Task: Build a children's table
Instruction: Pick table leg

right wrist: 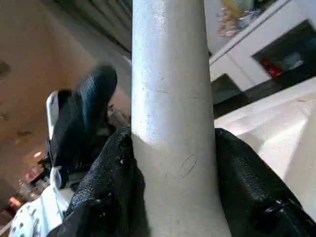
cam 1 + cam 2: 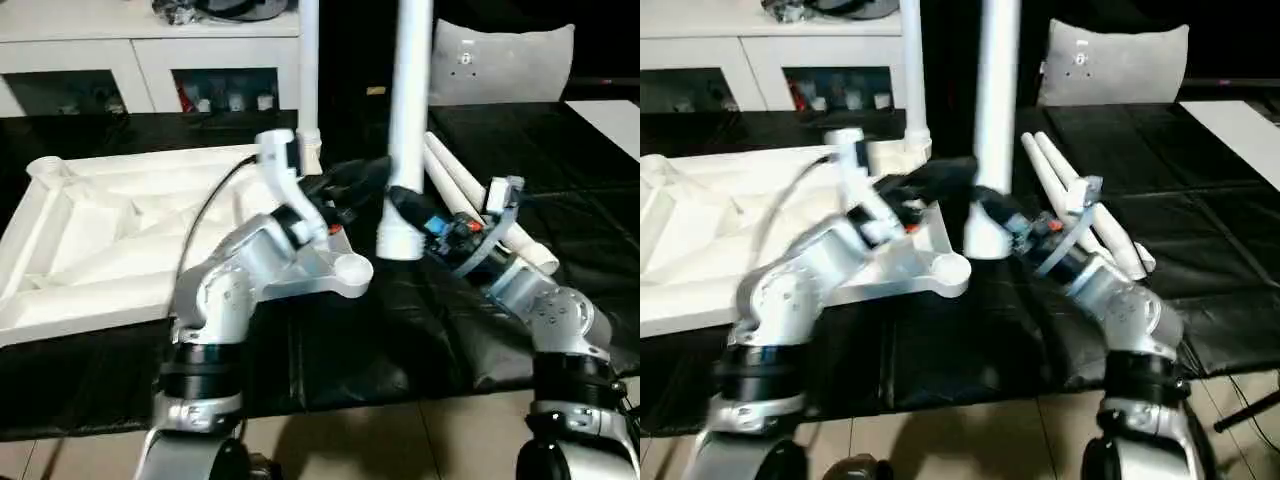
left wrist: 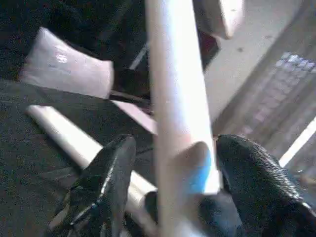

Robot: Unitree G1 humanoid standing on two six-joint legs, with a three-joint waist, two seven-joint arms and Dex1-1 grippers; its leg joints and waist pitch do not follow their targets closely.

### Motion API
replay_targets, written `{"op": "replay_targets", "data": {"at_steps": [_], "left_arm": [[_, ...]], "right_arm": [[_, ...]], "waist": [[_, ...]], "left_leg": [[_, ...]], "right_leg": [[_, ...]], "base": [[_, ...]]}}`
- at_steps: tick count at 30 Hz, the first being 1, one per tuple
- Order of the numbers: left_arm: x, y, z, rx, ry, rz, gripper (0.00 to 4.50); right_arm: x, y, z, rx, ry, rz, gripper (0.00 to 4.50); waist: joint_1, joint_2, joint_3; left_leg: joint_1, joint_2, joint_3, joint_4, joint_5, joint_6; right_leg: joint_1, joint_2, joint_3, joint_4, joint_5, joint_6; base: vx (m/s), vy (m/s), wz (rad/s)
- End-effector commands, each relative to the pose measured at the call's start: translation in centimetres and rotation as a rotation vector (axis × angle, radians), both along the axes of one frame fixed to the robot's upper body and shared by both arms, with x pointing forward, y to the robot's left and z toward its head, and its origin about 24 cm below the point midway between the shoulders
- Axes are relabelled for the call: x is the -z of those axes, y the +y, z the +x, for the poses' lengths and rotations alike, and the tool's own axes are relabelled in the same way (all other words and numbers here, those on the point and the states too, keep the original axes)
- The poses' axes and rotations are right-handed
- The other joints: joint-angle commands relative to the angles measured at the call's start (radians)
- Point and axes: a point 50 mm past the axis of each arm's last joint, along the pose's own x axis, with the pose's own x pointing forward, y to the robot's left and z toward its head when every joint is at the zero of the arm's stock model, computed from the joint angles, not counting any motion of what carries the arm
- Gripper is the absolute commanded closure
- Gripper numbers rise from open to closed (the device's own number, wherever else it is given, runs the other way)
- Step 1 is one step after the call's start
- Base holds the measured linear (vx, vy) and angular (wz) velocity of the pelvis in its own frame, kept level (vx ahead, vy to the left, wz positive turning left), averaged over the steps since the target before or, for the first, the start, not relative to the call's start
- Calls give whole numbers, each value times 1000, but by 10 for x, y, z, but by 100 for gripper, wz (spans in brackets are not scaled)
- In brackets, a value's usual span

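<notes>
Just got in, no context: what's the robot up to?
It's assembling a white kids' table. The top lies upside down with one leg already standing in a far corner socket. The right gripper holds a second leg upright near the front corner socket. The left gripper is open around it. Two more legs lie on the black mat.

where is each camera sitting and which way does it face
Head cameras: on the head, facing forward and down at the tabletop and upright leg; both silver forearms show.
Left wrist: along the left gripper, black fingers either side of the leg, apart from it.
Right wrist: along the right gripper, fingers clamped on the leg.
Shared: both wrist views show that leg.
</notes>
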Motion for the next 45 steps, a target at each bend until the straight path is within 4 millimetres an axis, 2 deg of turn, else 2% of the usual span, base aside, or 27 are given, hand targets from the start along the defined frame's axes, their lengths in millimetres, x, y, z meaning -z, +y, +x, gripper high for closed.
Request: {"op": "replay_targets", "data": {"at_steps": [1, 2, 7, 9, 11, 13, 15, 17, 18, 19, 20, 22, 24, 26, 28, 31, 32, 33, 34, 36, 37, 39, 41, 43, 45], "left_arm": [[-7, -1, -3, 42, -15, -29, 99], [-9, -2, -5, 59, -13, -46, 99], [-11, -6, -12, 102, -15, -43, 45], [-10, -6, -12, 99, -17, -31, 39], [-7, -8, -10, 58, -51, 39, 24], [-6, -9, -8, 8, -98, 103, 4], [-6, -9, -6, -35, -128, 139, 0], [-7, -9, -5, -54, -141, 145, 38], [-10, -8, -4, -75, -132, 91, 41], [-10, -8, -4, -75, -132, 91, 34], [-12, -7, -5, -75, -127, 54, 38], [-13, -8, -5, -72, -131, 47, 78], [-13, -7, -7, -62, -142, 35, 82], [-14, -7, -8, -56, -144, 17, 84], [-15, -6, -8, -49, -139, -12, 124], [-15, -6, -7, -46, -117, -28, 124], [-15, -6, -6, -44, -108, -33, 135], [-14, -6, -5, -46, -93, -35, 171], [-14, -5, -5, -46, -91, -36, 171], [-14, -2, -3, -47, -77, -47, 162], [-14, -1, -2, -50, -72, -55, 175], [-12, 0, -1, -57, -62, -63, 214], [-11, 1, 0, -69, -52, -57, 213], [-11, 3, 1, -74, -38, -55, 243], [-9, 3, 1, -76, -25, -49, 246]], "right_arm": [[-4, 2, -3, -15, -21, 7, 257], [-4, 2, -4, -14, -18, 8, 257], [0, 5, -11, -30, -19, -43, 257], [0, 6, -12, -35, -26, -53, 257], [-2, 10, -15, -36, -56, -99, 257], [-3, 15, -17, -40, -87, -137, 257], [-4, 21, -20, -50, -110, -152, 257], [-5, 25, -22, -54, -116, -151, 257], [-3, 29, -23, -57, -115, -153, 257], [-3, 29, -23, -57, -115, -153, 257], [-2, 29, -23, -59, -114, -157, 257], [-2, 29, -24, -60, -114, -157, 257], [-1, 29, -26, -73, -111, -161, 257], [0, 29, -28, -89, -113, -166, 257], [-1, 29, -29, -106, -118, -171, 257], [-1, 28, -29, -105, -119, -175, 257], [-1, 27, -28, -105, -119, -178, 257], [-1, 27, -28, -104, -120, -180, 257], [-1, 27, -28, -104, -121, -180, 257], [-4, 26, -27, -101, -129, -183, 257], [-3, 25, -27, -99, -130, -186, 257], [-2, 23, -28, -95, -129, -194, 257], [-2, 23, -27, -91, -127, -199, 257], [-3, 23, -28, -95, -131, -199, 257], [-3, 22, -28, -89, -132, -203, 257]], "waist": [[3, -13, -62], [2, -9, -63], [1, -10, -67], [1, -9, -67], [1, -10, -67], [3, -10, -69], [2, -12, -70], [0, -11, -68], [0, -5, -67], [-1, -4, -67], [-2, -8, -66], [-3, -10, -65], [-3, -13, -65], [-3, -12, -66], [-4, -12, -68], [-5, -10, -67], [-6, -10, -67], [-6, -7, -67], [-7, -8, -67], [-10, -4, -67], [-10, -3, -68], [-10, -9, -68], [-10, -10, -68], [-10, -2, -68], [-11, -8, -69]], "left_leg": [[26, 45, -17, -73, -203, -2], [26, 45, -17, -73, -197, -3], [26, 46, -17, -71, -155, 7], [26, 45, -17, -71, -146, 12], [26, 46, -17, -71, -141, 15], [25, 48, -21, -73, -124, 20], [25, 48, -19, -71, -111, 21], [25, 48, -18, -72, -123, 21], [26, 48, -18, -73, -139, 12], [26, 48, -18, -73, -146, 9], [26, 49, -18, -75, -158, 2], [26, 48, -18, -76, -170, -1], [25, 48, -17, -75, -170, 3], [25, 47, -18, -74, -154, 7], [24, 46, -17, -71, -138, 14], [24, 46, -17, -71, -143, 17], [24, 46, -17, -71, -142, 18], [25, 46, -18, -71, -146, 17], [24, 46, -17, -70, -148, 16], [24, 44, -18, -70, -154, 14], [26, 45, -18, -70, -155, 11], [26, 45, -18, -70, -152, 12], [24, 45, -17, -70, -144, 16], [25, 45, -18, -69, -140, 20], [25, 44, -17, -67, -139, 20]], "right_leg": [[37, -61, 40, -99, -166, -189], [37, -60, 40, -98, -150, -187], [39, -55, 38, -91, -63, -194], [40, -55, 38, -91, -46, -192], [41, -55, 38, -92, -40, -192], [43, -55, 37, -95, -24, -165], [44, -57, 38, -90, 6, -165], [42, -57, 38, -91, -5, -171], [41, -57, 38, -91, -28, -174], [41, -58, 39, -93, -34, -175], [42, -58, 38, -93, -42, -180], [41, -58, 38, -94, -61, -186], [41, -58, 40, -96, -68, -180], [42, -58, 39, -94, -55, -177], [43, -57, 39, -91, -24, -185], [43, -56, 38, -91, -23, -192], [43, -57, 39, -91, -22, -193], [42, -56, 38, -91, -29, -194], [43, -56, 38, -92, -31, -194], [43, -55, 38, -92, -30, -195], [44, -55, 38, -92, -32, -194], [45, -55, 38, -92, -23, -195], [45, -55, 38, -90, -10, -197], [44, -55, 38, -89, -2, -202], [46, -55, 37, -88, 0, -205]], "base": [[0, 0, 0], [0, 0, 0], [0, 0, 0], [0, 0, 0], [0, 0, 0], [0, 0, 0], [0, 0, 0], [0, 0, 0], [0, 0, 0], [0, 0, 0], [0, 0, 0], [0, 0, 0], [0, 0, 0], [0, 0, 0], [0, 0, 0], [0, 0, 0], [0, 0, 0], [0, 0, 0], [0, 0, 0], [0, 0, 0], [0, 0, 0], [0, 0, 0], [0, 0, 0], [0, 0, 0], [0, 0, 0]]}}
